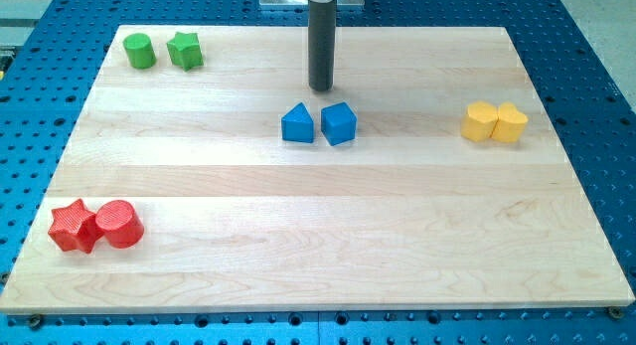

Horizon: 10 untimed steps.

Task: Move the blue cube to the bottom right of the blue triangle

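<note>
The blue triangle (297,123) and the blue cube (338,123) sit side by side near the middle of the wooden board (318,256), the cube just to the triangle's right, almost touching it. My tip (321,88) stands a short way above them toward the view's top, roughly over the gap between the two, apart from both.
A green cylinder (139,51) and a green star (185,50) sit at the top left. A yellow hexagon (481,121) and a yellow rounded block (511,123) touch at the right. A red star (73,226) and a red cylinder (119,224) touch at the bottom left.
</note>
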{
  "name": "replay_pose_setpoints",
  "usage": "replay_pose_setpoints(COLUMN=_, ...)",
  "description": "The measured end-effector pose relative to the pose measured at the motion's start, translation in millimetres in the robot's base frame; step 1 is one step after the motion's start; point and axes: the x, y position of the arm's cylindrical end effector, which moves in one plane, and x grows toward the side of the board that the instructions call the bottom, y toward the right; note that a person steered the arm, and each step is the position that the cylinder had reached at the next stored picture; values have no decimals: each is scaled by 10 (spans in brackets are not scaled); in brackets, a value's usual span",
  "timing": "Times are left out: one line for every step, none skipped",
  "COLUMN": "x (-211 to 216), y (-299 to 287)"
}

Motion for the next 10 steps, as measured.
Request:
replay_pose_setpoints(x=0, y=82)
replay_pose_setpoints(x=0, y=116)
replay_pose_setpoints(x=0, y=117)
replay_pose_setpoints(x=0, y=129)
replay_pose_setpoints(x=0, y=174)
replay_pose_setpoints(x=84, y=-135)
replay_pose_setpoints(x=304, y=120)
replay_pose_setpoints(x=363, y=357)
replay_pose_setpoints(x=995, y=374)
replay_pose_setpoints(x=1093, y=560)
